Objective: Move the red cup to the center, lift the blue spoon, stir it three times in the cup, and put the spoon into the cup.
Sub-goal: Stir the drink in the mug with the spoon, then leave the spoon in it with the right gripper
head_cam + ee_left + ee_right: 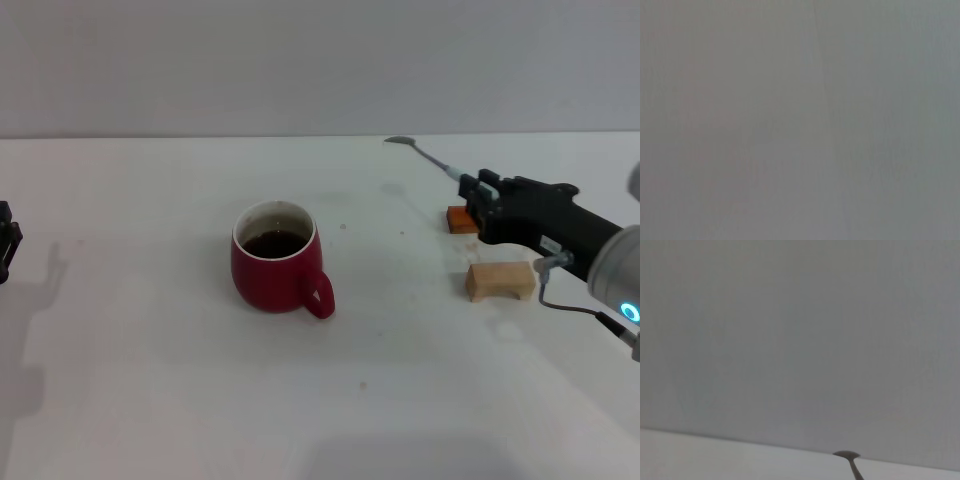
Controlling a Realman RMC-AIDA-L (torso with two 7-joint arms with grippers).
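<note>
The red cup (275, 260) stands near the middle of the white table (150, 400), handle toward the front right, dark liquid inside. My right gripper (478, 200) is at the right, shut on the blue spoon (428, 157), which it holds above the table; the grey metal bowl and neck stick out toward the far left, and the handle is hidden in the fingers. The spoon's bowl (847, 455) also shows in the right wrist view. My left gripper (6, 240) is parked at the far left edge. The left wrist view shows only a blank grey surface.
An orange-brown flat block (461, 219) lies on the table just under the right gripper. A tan wooden block (499, 280) stands in front of it. A grey wall rises behind the table's far edge.
</note>
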